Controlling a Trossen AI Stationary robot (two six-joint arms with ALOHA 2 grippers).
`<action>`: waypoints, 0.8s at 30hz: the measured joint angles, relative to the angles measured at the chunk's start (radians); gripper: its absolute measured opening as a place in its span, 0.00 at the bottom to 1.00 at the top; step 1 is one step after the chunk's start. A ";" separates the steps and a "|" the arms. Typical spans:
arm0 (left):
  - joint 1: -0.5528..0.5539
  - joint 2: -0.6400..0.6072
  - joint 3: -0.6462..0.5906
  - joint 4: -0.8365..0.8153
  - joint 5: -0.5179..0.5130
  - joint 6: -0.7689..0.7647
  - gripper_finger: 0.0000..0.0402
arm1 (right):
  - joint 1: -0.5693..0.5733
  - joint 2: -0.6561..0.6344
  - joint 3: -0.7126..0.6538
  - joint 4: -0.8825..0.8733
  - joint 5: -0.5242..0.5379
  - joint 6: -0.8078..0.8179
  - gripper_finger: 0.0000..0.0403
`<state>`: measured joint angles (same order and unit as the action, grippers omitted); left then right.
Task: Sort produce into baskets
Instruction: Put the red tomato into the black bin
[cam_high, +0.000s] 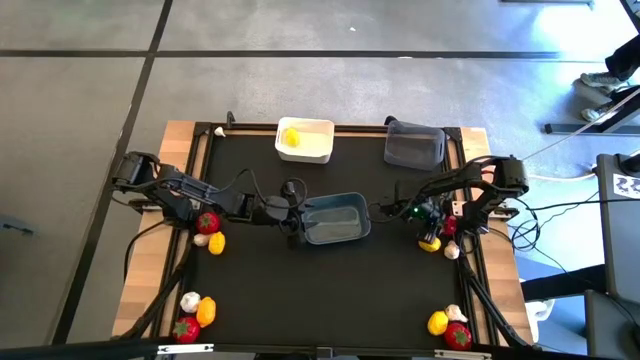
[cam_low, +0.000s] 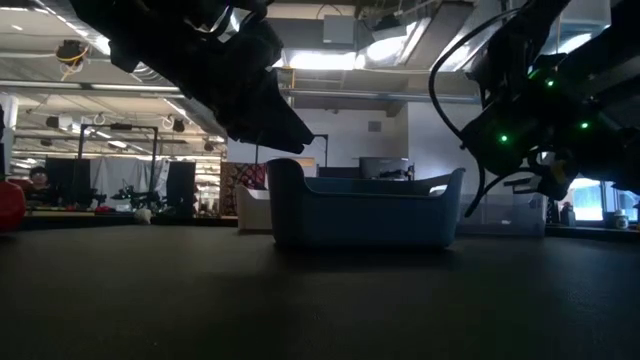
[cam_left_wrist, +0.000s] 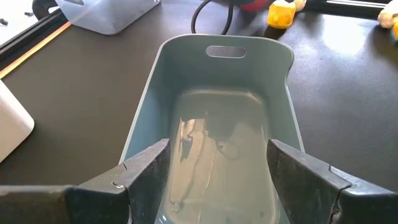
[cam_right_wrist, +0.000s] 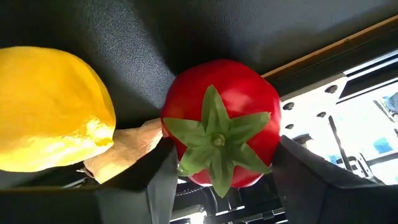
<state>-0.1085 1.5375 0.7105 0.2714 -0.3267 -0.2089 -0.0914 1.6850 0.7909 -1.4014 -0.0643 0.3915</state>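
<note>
Barely started: only one yellow piece (cam_high: 290, 137) sits in the white basket (cam_high: 318, 150), and the dark grey basket (cam_high: 414, 146) looks empty. My left gripper (cam_left_wrist: 217, 171) hangs over the near end of the blue-grey basket (cam_left_wrist: 222, 124), jaws spread much narrower than the bin and holding nothing; the bin floor between and beyond them is bare. My right gripper (cam_right_wrist: 221, 168) is down at the right edge of the mat with a red tomato (cam_right_wrist: 221, 127) sitting right between the jaws, green top facing me. The fingers flank it on both sides, but I can't tell whether they're gripping yet, so I call it a grab in progress, not a secured pick. Just outside one jaw lie a yellow lemon-like piece (cam_right_wrist: 53, 109) and a beige garlic bulb (cam_right_wrist: 121, 152), touching each other and crowding the tomato. Everything else is unsorted: a red and yellow pair (cam_high: 211, 231) under my left arm, a cluster (cam_high: 195, 312) at the near left corner, another cluster (cam_high: 449, 325) at the near right corner. So roughly one item in, nearly all left.
</note>
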 joint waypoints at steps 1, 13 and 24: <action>0.000 0.000 0.000 0.000 0.000 0.000 0.65 | 0.000 -0.001 0.003 -0.001 0.001 -0.003 0.53; 0.000 0.000 0.000 0.000 0.000 0.009 0.65 | -0.001 -0.100 0.087 -0.031 0.037 0.001 0.54; 0.000 -0.116 0.000 -0.060 0.000 0.037 0.65 | -0.003 -0.251 0.206 -0.038 0.103 0.004 0.54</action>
<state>-0.1085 1.4214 0.7101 0.2114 -0.3264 -0.1720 -0.0947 1.4342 0.9973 -1.4391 0.0384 0.3952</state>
